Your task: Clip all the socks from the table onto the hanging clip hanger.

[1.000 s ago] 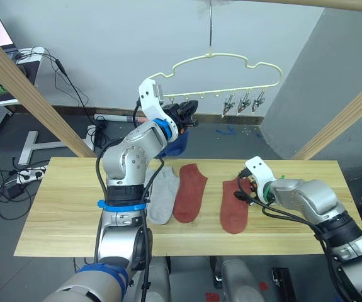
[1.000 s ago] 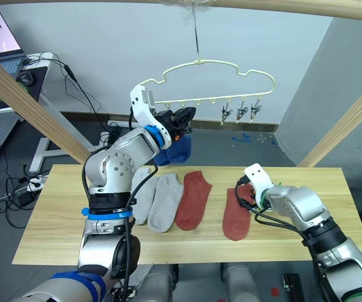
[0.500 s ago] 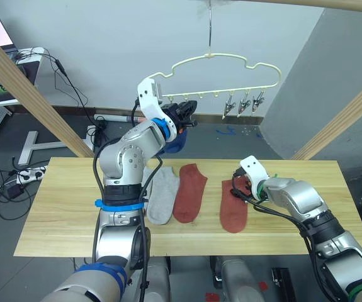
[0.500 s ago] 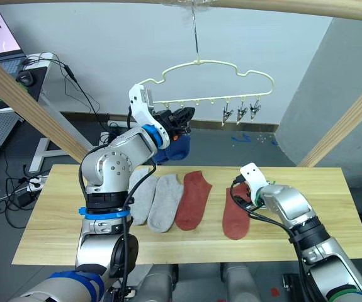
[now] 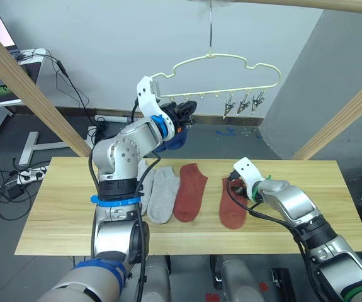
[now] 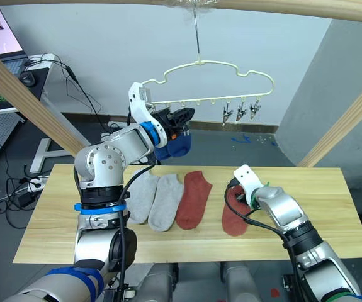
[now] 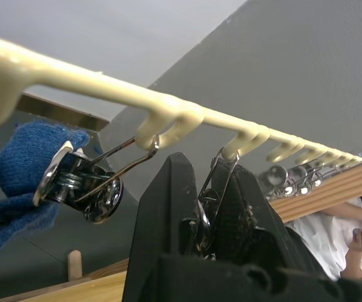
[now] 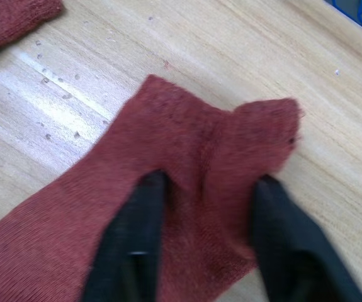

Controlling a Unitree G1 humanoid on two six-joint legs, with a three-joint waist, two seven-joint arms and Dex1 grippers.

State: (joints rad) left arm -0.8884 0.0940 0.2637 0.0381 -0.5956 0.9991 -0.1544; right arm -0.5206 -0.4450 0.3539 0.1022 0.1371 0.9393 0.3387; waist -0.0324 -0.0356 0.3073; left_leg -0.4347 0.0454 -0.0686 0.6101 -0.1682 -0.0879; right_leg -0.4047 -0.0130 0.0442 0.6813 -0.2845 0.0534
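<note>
Moved since a second ago: right gripper (image 8: 203,207), nearer the left and onto the cuff end of the right rust-red sock (image 5: 233,204), where before it hung just right of that sock. Left gripper (image 7: 201,207) raised as before at the clip hanger (image 5: 228,61), hardly shifted. Socks on the table (image 5: 67,207) unmoved, except the right rust-red one, shifted slightly toward the back.

Right gripper: fingers (image 8: 133,236) about half closed and still closing, pressed down on the sock's fabric, one to each side of the cuff, nothing yet pinched between them.

Left gripper: fingers (image 7: 162,220) drawn close around a metal clip (image 7: 209,195) hanging from the hanger's lower bar, squeezing it. A blue sock (image 5: 175,139) dangling just beside this gripper, its cuff caught in the neighbouring clip (image 7: 80,182).

On the table, near the middle: two light grey socks (image 5: 162,195) side by side, then another rust-red sock (image 5: 189,190) just right of them, then, a little apart, the one under the right gripper.
</note>
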